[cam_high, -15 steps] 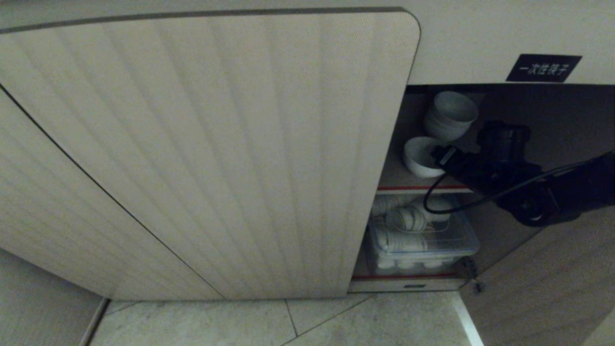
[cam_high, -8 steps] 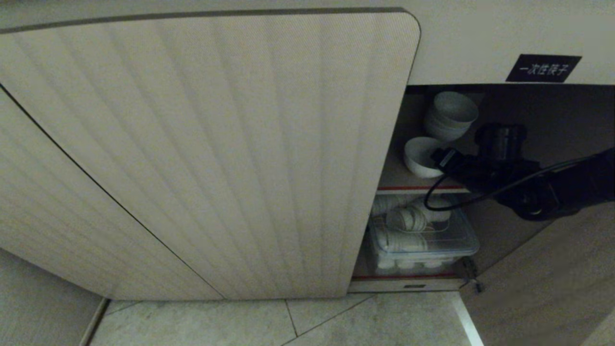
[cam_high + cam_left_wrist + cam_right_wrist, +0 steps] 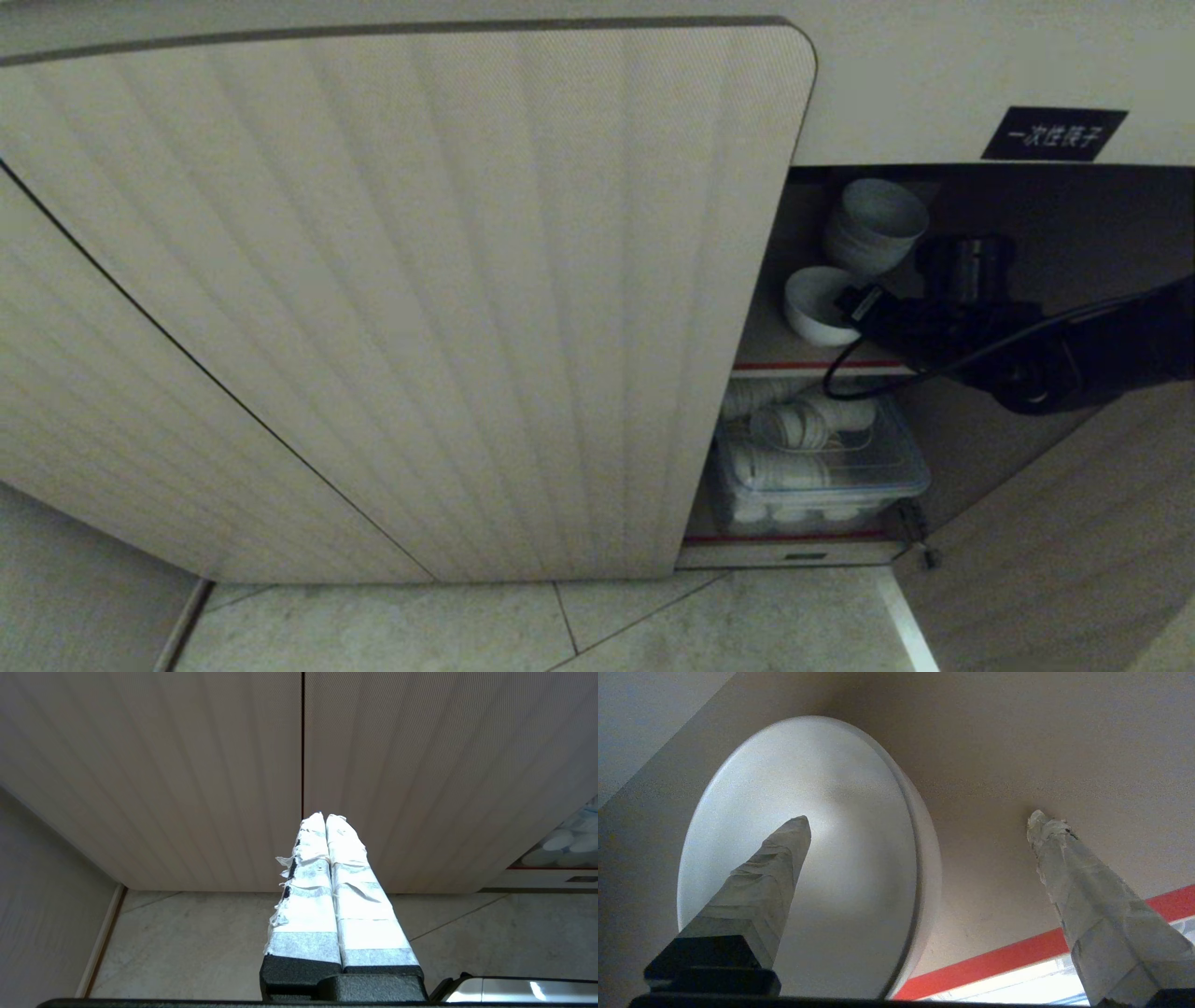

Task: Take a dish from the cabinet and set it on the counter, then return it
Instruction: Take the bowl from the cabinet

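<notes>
The cabinet [image 3: 420, 280] stands with its right door swung open. On its red-edged upper shelf [image 3: 794, 365] sits the dish [image 3: 810, 306], a deep white bowl, alone in front of a stack of similar bowls [image 3: 873, 224]. My right arm [image 3: 1027, 364] reaches into the opening toward it. In the right wrist view the right gripper [image 3: 920, 819] is open and straddles the rim of the dish [image 3: 850, 788]: one taped finger [image 3: 775, 868] is inside the bowl, the other [image 3: 1069, 877] is outside over the shelf. My left gripper [image 3: 325, 815] is shut on nothing, parked before the fluted doors. The counter is out of view.
A clear plastic box [image 3: 822, 476] of white crockery fills the lower shelf. A black label [image 3: 1055, 133] sits above the opening. The open right door [image 3: 1074, 541] flanks my right arm. Tiled floor [image 3: 653, 625] lies below.
My right arm has barely moved. The gripper stays open and the bowls have not moved.
</notes>
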{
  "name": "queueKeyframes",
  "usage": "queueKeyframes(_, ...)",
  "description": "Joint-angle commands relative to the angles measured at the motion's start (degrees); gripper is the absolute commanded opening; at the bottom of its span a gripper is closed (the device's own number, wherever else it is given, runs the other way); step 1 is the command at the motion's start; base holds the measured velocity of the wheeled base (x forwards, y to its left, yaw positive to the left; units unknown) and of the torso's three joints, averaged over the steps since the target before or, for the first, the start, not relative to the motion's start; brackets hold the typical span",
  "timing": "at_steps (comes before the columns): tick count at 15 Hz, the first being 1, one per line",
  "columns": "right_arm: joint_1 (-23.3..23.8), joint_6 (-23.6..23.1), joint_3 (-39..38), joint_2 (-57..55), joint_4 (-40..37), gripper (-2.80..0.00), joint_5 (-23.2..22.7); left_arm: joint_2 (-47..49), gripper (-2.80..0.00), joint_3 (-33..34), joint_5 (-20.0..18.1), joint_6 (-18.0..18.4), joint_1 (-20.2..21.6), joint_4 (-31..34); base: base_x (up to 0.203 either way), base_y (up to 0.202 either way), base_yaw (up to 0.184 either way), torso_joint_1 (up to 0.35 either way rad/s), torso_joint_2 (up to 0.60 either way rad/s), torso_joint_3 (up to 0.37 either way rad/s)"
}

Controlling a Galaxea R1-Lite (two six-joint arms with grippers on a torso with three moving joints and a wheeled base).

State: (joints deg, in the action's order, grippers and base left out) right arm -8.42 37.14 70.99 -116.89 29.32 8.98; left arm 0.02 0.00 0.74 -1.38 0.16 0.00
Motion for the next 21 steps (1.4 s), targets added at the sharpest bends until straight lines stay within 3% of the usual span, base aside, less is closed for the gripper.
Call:
queueKeyframes(1,0.0,0.2,0.6,-1.0,0.2,0.00,0.0,0.0,-2.80,0.0,0.0,0.0,0.0,0.0,0.000,0.000,0.000,0.000,0.00,0.000)
queueKeyframes(14,0.0,0.0,0.7,-2.0,1.1,0.00,0.2,0.0,-2.80,0.0,0.0,0.0,0.0,0.0,0.000,0.000,0.000,0.000,0.00,0.000)
queueKeyframes(15,0.0,0.0,0.7,-2.1,1.1,-2.80,0.2,0.0,-2.80,0.0,0.0,-0.1,0.0,0.0,0.000,0.000,0.000,0.000,0.00,0.000)
queueKeyframes(21,-0.1,0.1,1.8,-2.1,1.8,-2.80,0.2,0.0,-2.80,0.0,0.0,0.0,0.0,0.0,0.000,0.000,0.000,0.000,0.00,0.000)
